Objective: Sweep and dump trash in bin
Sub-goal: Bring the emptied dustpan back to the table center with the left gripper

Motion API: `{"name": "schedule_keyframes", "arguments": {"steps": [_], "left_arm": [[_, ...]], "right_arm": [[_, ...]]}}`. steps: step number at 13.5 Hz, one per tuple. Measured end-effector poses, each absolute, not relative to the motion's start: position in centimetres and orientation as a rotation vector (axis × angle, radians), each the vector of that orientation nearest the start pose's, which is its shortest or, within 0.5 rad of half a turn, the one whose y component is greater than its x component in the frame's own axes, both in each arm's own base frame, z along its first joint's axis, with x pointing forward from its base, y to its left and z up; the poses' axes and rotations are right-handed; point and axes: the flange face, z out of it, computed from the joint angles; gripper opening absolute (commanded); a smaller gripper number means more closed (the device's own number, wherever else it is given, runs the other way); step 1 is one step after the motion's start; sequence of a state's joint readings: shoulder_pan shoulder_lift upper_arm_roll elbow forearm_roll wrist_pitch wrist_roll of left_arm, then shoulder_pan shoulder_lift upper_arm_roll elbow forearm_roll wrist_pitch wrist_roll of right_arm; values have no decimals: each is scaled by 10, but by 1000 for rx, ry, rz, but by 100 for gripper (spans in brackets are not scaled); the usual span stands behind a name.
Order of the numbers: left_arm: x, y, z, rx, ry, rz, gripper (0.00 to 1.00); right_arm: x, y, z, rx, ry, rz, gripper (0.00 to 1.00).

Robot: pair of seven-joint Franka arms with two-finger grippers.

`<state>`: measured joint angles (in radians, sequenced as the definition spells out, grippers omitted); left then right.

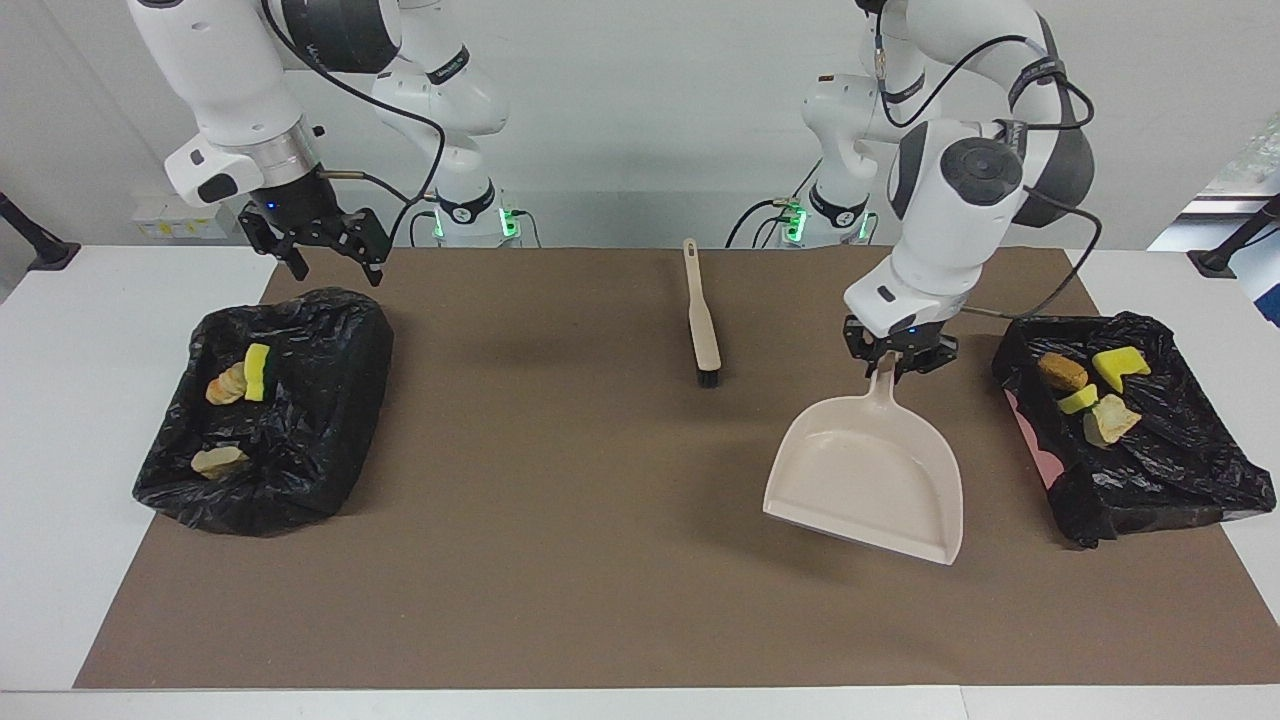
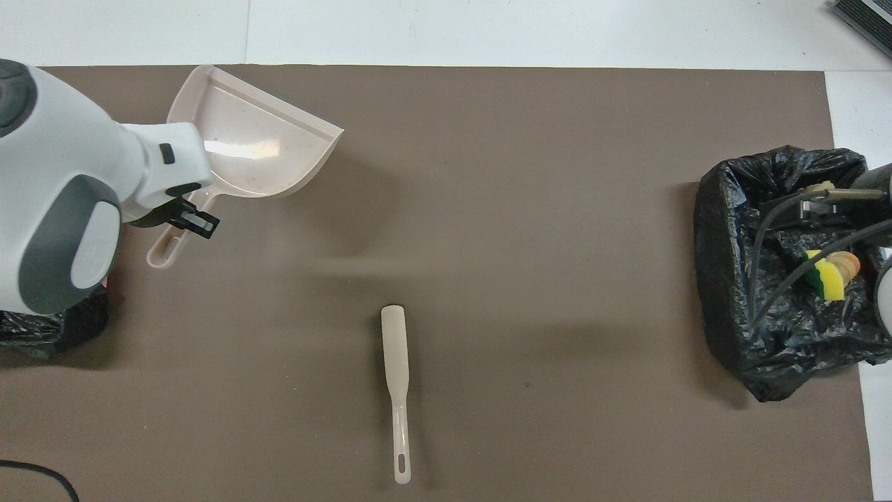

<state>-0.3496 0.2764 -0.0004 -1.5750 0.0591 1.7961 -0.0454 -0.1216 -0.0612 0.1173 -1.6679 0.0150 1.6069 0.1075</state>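
The left tool (image 1: 893, 362) is clenched on the dustpan (image 1: 868, 483) by its handle, holding it tilted above the mat (image 1: 560, 520) beside the bin (image 1: 1170, 470) at the left arm's end. The right tool (image 1: 322, 252) hangs released over the other bin (image 1: 330, 400). The trash (image 1: 1090, 390) already lies in both bins — none on the mat. The risk now, I judge: a thin handle grip lets the pan swing, or its lip strikes the mat and twists free when set down.
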Motion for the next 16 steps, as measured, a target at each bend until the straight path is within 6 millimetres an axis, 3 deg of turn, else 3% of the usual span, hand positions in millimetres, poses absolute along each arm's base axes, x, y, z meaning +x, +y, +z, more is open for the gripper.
{"name": "schedule_keyframes", "arguments": {"steps": [3,6,11,16], "left_arm": [[616,-268,450,-3061,339,71,0],[623,-305,441,-3099,253,55,0],[618,-331,421,-3130,185,94,0],[604,-362,374,-3104,227,167,0]], "right_arm": [[532,5,615,-3131,167,24,100],[532,2,615,-3130,177,25,100],[532,3,615,-3129,173,25,100],[532,3,615,-3128,173,25,100]]}}
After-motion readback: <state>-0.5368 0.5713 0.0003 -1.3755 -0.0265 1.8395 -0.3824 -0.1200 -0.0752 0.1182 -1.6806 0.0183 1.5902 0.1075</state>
